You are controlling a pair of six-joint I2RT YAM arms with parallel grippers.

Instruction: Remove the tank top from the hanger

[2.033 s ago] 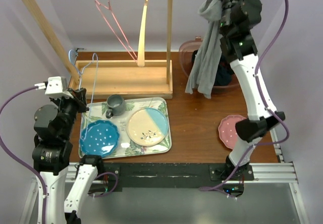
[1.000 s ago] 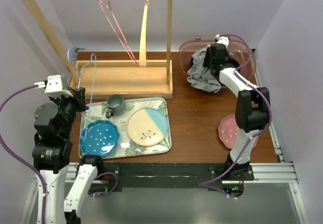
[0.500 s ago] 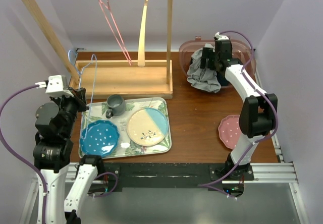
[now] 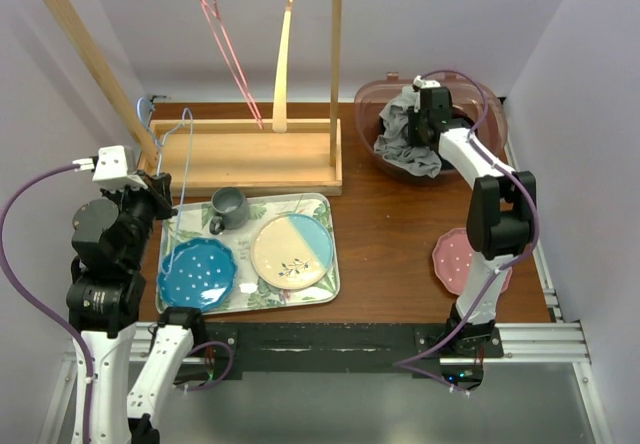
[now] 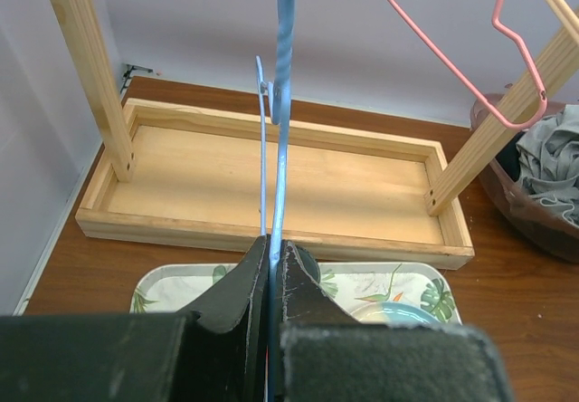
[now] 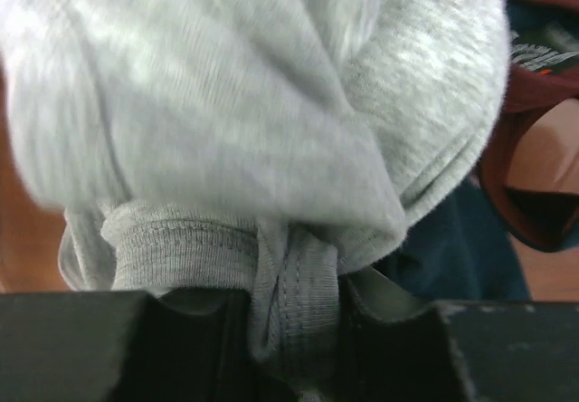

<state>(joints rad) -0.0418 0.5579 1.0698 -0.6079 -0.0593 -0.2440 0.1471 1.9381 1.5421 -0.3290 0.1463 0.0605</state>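
Right gripper (image 6: 291,352) closed on a bunched fold of the grey tank top (image 6: 253,130) at the pink bin (image 4: 365,109); left gripper (image 5: 271,264) clamped on the blue wire hanger (image 5: 282,103).

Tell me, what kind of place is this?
Probably a robot test lab, not a home: a left arm and right arm bolted to a table, with a rack and tray like practice props.
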